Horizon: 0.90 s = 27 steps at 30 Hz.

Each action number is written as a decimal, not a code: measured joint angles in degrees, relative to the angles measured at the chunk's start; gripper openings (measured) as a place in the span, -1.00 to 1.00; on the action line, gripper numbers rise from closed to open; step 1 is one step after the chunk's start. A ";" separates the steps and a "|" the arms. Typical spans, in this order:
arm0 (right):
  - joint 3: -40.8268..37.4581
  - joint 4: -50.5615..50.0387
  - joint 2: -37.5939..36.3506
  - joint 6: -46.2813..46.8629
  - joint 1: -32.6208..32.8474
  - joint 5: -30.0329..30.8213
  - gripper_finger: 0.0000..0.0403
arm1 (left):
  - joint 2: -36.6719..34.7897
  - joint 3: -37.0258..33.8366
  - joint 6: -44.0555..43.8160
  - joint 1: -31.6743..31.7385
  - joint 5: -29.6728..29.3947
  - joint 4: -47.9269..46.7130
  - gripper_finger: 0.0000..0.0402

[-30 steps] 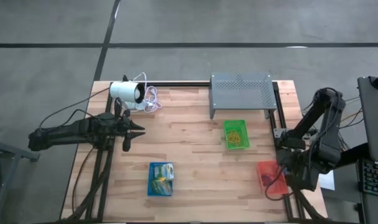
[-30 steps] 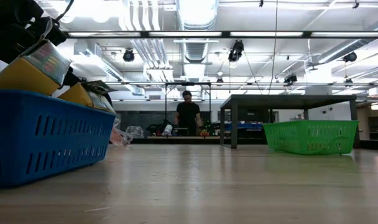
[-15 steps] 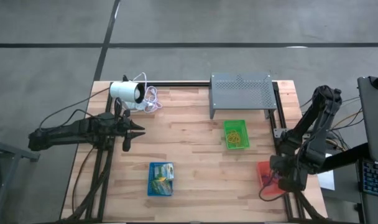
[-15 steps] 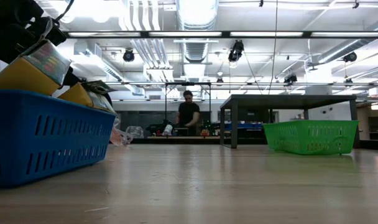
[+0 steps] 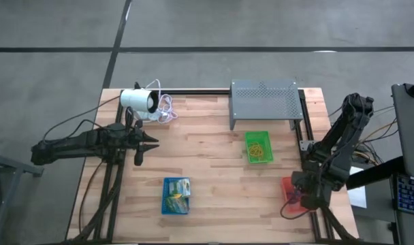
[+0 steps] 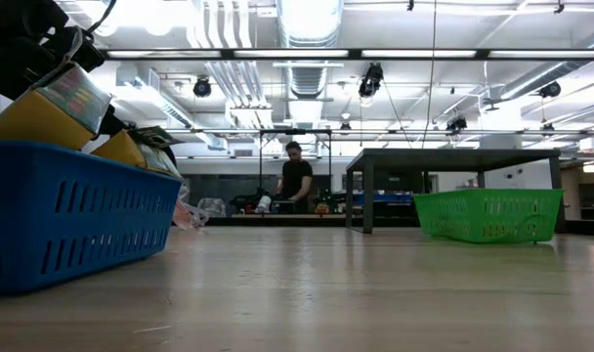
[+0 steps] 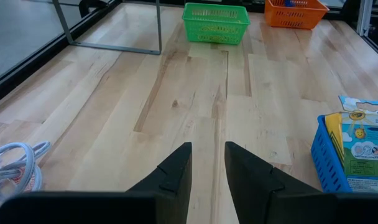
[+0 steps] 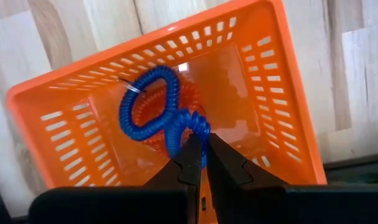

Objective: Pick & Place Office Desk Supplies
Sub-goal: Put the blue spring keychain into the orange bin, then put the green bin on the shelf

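Right jaws pinched on blue coiled loop [image 8: 167, 115] inside orange tray [image 8: 276, 112]; left jaws narrowly apart, over bare desk [image 7: 195, 93]

Ceiling strip lights [image 6: 307, 20] glare overhead (blown white), leaving soft, faint shadows around the left gripper [image 7: 207, 163]; its near fingers look blurred.

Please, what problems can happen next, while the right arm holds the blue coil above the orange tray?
1. The right end effector is shut on only one end of the blue coil; the rest hangs loose and may slip free.
2. A red coil lies tangled under it in the orange tray and may be dragged out too.
3. The tray sits at the table edge, so a snagged pull might shift it off.
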 joint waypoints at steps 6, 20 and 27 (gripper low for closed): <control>-2.08 1.90 0.00 0.04 0.00 0.00 -0.94 | 0.00 0.00 0.00 0.00 0.00 0.00 -0.51; -3.52 3.45 0.00 7.08 -0.02 1.64 -0.62 | 0.00 0.00 -0.01 -0.01 -0.01 0.00 -0.51; -3.50 4.38 0.00 6.43 -0.02 1.63 -0.26 | -0.02 0.00 0.00 0.00 0.00 0.00 -0.51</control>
